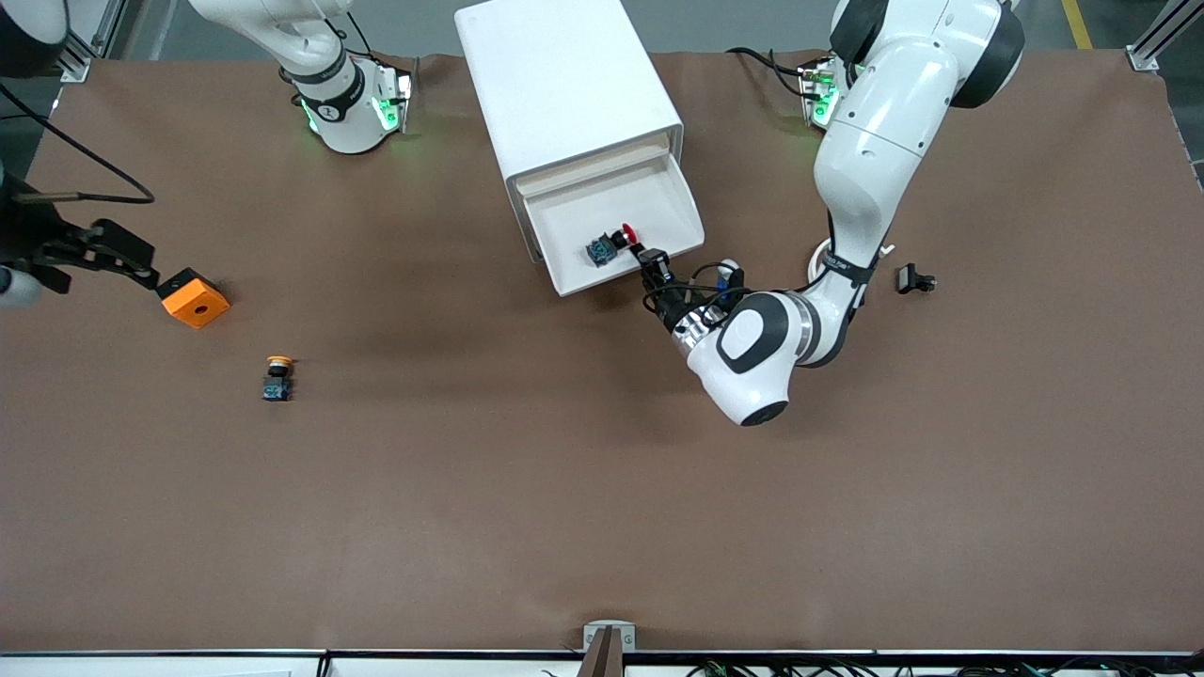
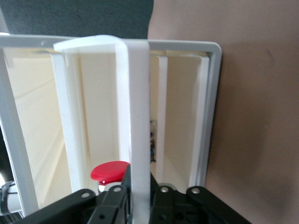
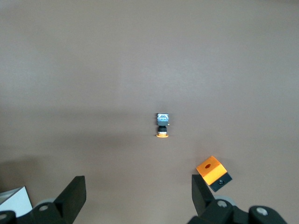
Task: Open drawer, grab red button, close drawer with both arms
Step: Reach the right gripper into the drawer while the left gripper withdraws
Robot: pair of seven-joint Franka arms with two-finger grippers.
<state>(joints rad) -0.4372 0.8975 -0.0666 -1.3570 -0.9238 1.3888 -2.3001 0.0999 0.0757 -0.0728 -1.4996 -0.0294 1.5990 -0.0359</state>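
The white cabinet (image 1: 564, 85) has its top drawer (image 1: 649, 193) pulled out. The red-capped button (image 1: 613, 242) lies in the drawer close to its front wall. My left gripper (image 1: 649, 256) is shut on that front wall. In the left wrist view the wall (image 2: 135, 116) runs between my fingers (image 2: 138, 179), and the red cap (image 2: 110, 171) shows just past one finger. My right gripper (image 1: 103, 263) is open and empty, up over the right arm's end of the table beside the orange block (image 1: 195, 297). Its wrist view shows the spread fingers (image 3: 74, 193) over the table.
A like button with a yellow-orange cap (image 1: 277, 376) lies on the table nearer the front camera than the orange block; both show in the right wrist view, button (image 3: 162, 126) and block (image 3: 212, 172). A small black part (image 1: 914, 279) lies toward the left arm's end.
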